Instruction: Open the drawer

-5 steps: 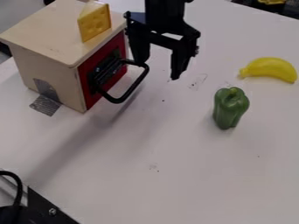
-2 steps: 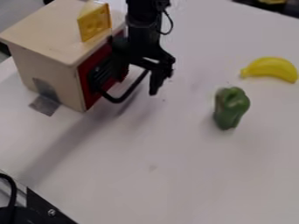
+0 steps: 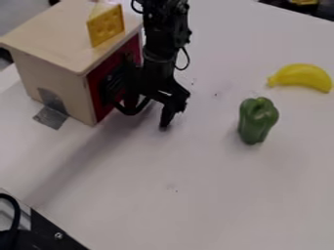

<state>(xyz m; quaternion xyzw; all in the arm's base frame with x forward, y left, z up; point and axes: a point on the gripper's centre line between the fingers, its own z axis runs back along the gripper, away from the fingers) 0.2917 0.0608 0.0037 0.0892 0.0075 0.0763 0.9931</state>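
The gripper (image 3: 149,113) hangs right in front of the wooden box's drawer, low over the table. Its two fingers stand apart, one on each side of the black handle (image 3: 128,111), whose lower bend shows at the left finger. The drawer's red front (image 3: 98,110) sits flush with the wooden box (image 3: 58,63). Much of the handle and part of the red front are hidden behind the gripper. Whether the fingers touch the handle, I cannot tell.
A yellow cheese wedge (image 3: 105,24) stands on top of the box. A green pepper (image 3: 257,121) and a yellow banana (image 3: 302,77) lie to the right. Grey tape (image 3: 50,117) holds the box's left side; black hardware (image 3: 49,233) occupies the lower left corner.
The gripper has moved left and down from beside the box to the handle, and its fingers now stand lower around it. The drawer and the toys have not moved.
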